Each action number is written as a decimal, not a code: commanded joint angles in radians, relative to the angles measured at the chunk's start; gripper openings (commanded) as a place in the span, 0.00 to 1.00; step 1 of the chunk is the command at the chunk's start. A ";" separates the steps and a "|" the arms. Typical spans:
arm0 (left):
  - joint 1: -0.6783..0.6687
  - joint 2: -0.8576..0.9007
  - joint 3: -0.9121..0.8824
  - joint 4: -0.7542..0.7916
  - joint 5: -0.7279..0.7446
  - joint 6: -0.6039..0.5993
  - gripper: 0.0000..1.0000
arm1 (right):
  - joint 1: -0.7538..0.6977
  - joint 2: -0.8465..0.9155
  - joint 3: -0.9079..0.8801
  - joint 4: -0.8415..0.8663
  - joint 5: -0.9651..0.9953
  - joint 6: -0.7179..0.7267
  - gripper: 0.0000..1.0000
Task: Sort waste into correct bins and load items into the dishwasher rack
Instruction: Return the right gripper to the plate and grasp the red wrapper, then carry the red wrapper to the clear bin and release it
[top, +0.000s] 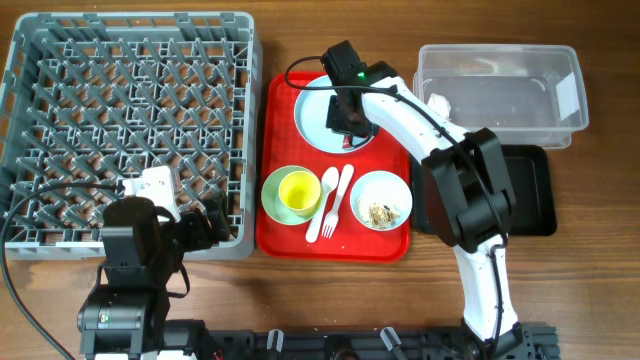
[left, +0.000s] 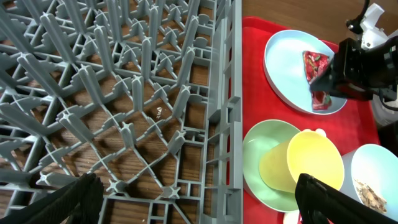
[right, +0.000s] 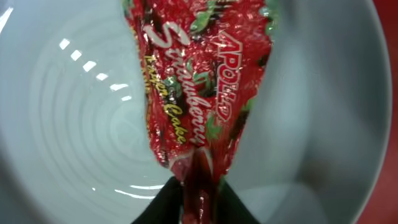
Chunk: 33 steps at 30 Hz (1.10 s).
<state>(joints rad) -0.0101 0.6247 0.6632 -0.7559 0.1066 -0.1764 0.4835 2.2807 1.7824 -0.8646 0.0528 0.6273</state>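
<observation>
My right gripper (top: 349, 118) is shut on the red snack wrapper (right: 199, 81), over the pale blue plate (top: 318, 112) on the red tray; the wrapper also shows in the left wrist view (left: 317, 78). My left gripper (left: 196, 193) is open and empty above the near right corner of the grey dishwasher rack (top: 60, 60). The yellow cup (top: 298, 190) lies in a pale green bowl (top: 272, 196). A second bowl (top: 382, 200) holds beige food scraps. The white fork (top: 340, 195) and spoon (top: 326, 200) lie between the bowls. White paper (top: 438, 104) sits in the clear tub (top: 500, 85).
The red serving tray (top: 275, 235) lies between the rack and the bins. The black tray (top: 535, 190) sits at the right, below the clear tub, partly under my right arm. Bare wooden table runs along the front edge.
</observation>
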 joint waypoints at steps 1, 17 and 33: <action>0.006 -0.003 0.017 0.003 0.016 0.012 1.00 | -0.005 -0.002 -0.002 -0.024 -0.008 -0.001 0.04; 0.006 -0.003 0.017 0.002 0.016 0.012 1.00 | -0.286 -0.404 -0.005 -0.163 0.087 0.145 0.04; 0.006 -0.003 0.017 0.003 0.016 0.012 1.00 | -0.472 -0.368 -0.036 -0.088 -0.104 -0.040 0.69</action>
<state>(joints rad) -0.0101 0.6247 0.6632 -0.7559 0.1066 -0.1764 0.0105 1.9121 1.7489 -0.9501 0.0444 0.7277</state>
